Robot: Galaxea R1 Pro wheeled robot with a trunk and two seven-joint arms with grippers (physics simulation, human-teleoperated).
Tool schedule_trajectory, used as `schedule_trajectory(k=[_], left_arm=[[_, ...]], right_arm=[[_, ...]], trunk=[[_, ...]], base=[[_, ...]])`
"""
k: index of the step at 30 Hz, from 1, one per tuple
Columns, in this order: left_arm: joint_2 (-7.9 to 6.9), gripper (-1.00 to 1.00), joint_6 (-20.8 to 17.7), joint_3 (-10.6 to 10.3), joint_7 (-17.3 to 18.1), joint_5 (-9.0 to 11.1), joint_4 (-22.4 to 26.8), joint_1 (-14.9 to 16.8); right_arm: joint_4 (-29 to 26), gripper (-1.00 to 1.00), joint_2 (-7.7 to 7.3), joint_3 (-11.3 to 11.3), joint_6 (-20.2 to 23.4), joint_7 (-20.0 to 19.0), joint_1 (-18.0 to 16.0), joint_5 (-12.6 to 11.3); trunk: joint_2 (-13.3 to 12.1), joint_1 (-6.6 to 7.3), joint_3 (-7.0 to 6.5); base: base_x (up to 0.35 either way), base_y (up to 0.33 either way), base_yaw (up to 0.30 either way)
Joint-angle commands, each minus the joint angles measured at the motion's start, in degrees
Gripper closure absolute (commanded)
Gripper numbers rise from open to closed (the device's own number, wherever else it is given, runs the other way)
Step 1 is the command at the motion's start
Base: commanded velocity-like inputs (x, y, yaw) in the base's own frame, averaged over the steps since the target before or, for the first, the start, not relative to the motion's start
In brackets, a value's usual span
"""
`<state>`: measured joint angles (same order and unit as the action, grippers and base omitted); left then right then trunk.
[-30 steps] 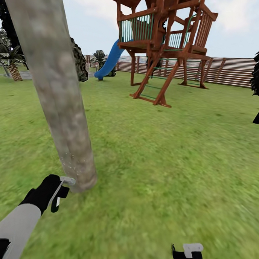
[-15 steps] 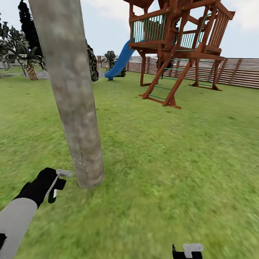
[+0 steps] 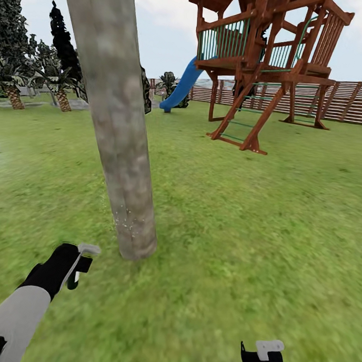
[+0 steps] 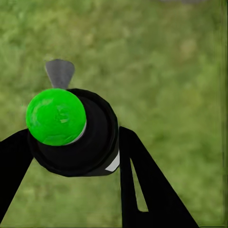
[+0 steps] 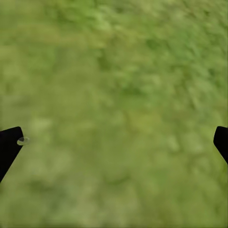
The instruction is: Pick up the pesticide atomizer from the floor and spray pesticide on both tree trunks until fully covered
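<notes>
A thick pale mottled tree trunk rises from the garden lawn left of centre in the head view, with fine white specks low on its bark. My left gripper is close to the trunk's foot, on its left, shut on the pesticide atomizer, whose pale nozzle points at the trunk. The left wrist view shows the atomizer as a black body with a bright green round cap and a grey nozzle, clamped in my left gripper. My right gripper hangs low at the front right, open over bare grass.
A red-brown wooden play tower with a blue slide stands at the back right. Behind it runs the slatted fence. Short palms and dark conifers stand at the far left.
The camera has swung left, so the trunk and play tower sit further right in the picture. My left gripper keeps the atomizer by the trunk's foot. The right gripper is unchanged.
</notes>
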<state>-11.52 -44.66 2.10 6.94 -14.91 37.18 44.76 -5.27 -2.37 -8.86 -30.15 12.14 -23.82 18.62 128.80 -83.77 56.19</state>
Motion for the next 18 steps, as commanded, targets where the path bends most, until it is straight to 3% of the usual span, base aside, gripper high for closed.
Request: schedule_trajectory(k=[1,4,7,18], left_arm=[[0.40,1.00,1.5,0.0,0.1,0.3,-0.1,-2.3],[1.44,1.00,6.3,-0.1,-0.1,0.7,-0.1,-4.3],[2.08,1.00,7.1,-0.3,-0.1,0.5,0.0,-4.6],[2.17,1.00,7.1,-0.2,-0.1,0.5,0.2,-4.6]], right_arm=[[0.0,-1.00,0.00,0.0,0.0,0.0,0.0,0.0],[0.1,-1.00,0.04,0.1,0.0,0.0,0.0,0.0],[0.1,-1.00,0.08,0.1,0.0,0.0,0.0,0.0],[0.1,-1.00,0.16,0.1,0.0,0.2,0.0,-0.1]], trunk=[[0.0,0.00,0.00],[0.0,0.00,0.00],[0.0,0.00,0.00],[0.0,0.00,0.00]], base=[[0.000,0.000,0.000],[0.130,-0.088,0.000],[0.225,-0.157,0.000],[0.280,-0.145,0.020]])
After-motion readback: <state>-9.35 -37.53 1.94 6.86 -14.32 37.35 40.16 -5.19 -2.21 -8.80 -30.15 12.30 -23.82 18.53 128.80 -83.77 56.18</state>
